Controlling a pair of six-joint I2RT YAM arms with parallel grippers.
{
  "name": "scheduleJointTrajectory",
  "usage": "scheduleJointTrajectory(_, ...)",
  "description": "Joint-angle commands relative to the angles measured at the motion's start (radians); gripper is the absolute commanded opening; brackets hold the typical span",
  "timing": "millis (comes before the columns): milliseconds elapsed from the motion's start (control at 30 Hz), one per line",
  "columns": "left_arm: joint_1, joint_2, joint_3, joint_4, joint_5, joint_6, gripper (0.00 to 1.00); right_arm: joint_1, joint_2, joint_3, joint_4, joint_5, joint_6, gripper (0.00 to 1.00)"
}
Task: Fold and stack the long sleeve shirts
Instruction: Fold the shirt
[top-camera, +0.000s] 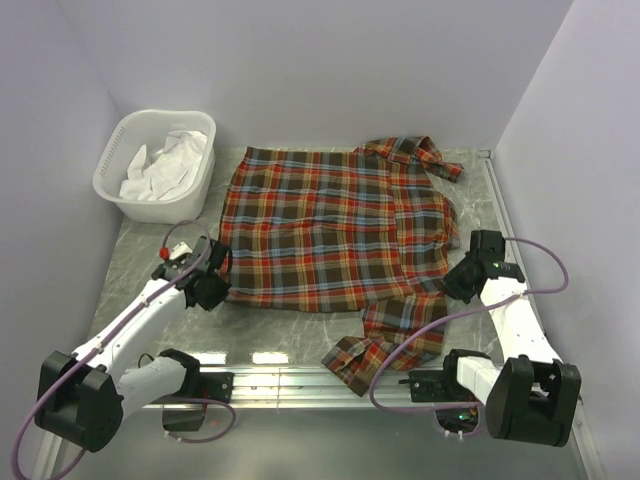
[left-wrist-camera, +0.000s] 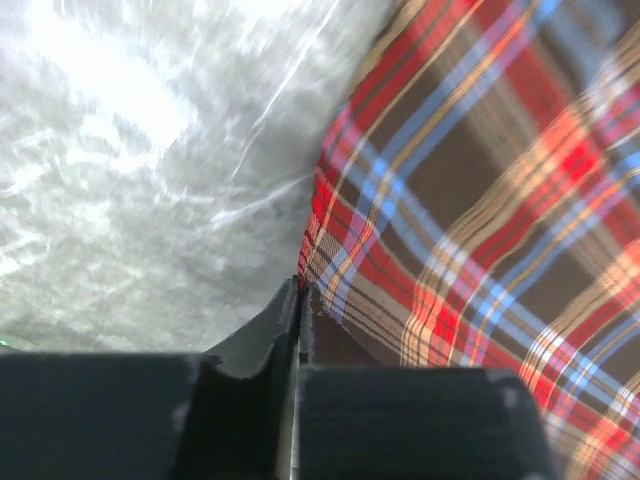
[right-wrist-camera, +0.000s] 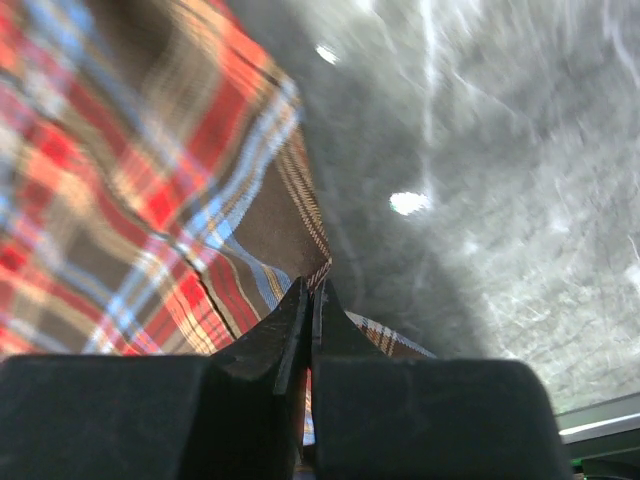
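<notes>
Poster: Grip check, anyone? The plaid shirt lies spread flat in the middle of the table, with one sleeve trailing toward the near edge. The left gripper sits at the shirt's near left corner with its jaws pressed together on the very edge of the cloth. The right gripper is on the near right side, close to where that sleeve leaves the body, and it's clamped shut on a corner of fabric too. Looks to me like it's set up for the first fold. What bites me from here?

Reply: Mostly those skinny bites. Both wrist views show just a sliver of hem between the tips, so I'd guess one side could slip out once the cloth's weight comes on. If that happens, the fold lands crooked.

Poster: And the sleeve?

Reply: That's my second worry. It hangs loose by the front rail, so if it drags or snags there, it could tug the whole shirt askew. Uneven lifting would do the same thing. I'd also watch the laundry basket at the far left. It's close to the shirt's far corner, and a wide swing could drape cloth over it.
</notes>
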Motion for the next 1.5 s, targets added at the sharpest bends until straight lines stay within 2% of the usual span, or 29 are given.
scheduleJointTrajectory(0, 0.028, 0.026, 0.090, -0.009, -0.075, 0.034, 0.01, 0.004, -0.001, 0.105, -0.005, 0.012, -0.017, 0.00)
scheduleJointTrajectory(433, 0.144, 0.325, 0.372, 0.108, -0.129, 0.225, 0.01, 0.006, 0.232, 0.324, 0.046, -0.053, -0.009, 0.00)
scheduleJointTrajectory(800, 0.160, 0.632, 0.619, 0.154, -0.155, 0.363, 0.00, 0.027, 0.441, 0.423, 0.096, -0.045, 0.014, 0.00)
scheduleJointTrajectory(1233, 0.160, 0.828, 0.784, 0.185, -0.180, 0.429, 0.01, 0.029, 0.550, 0.432, 0.158, -0.013, 0.052, 0.02)
scheduleJointTrajectory(1467, 0.160, 0.859, 0.768, 0.177, -0.195, 0.412, 0.04, 0.029, 0.563, 0.418, 0.167, -0.008, 0.048, 0.08)
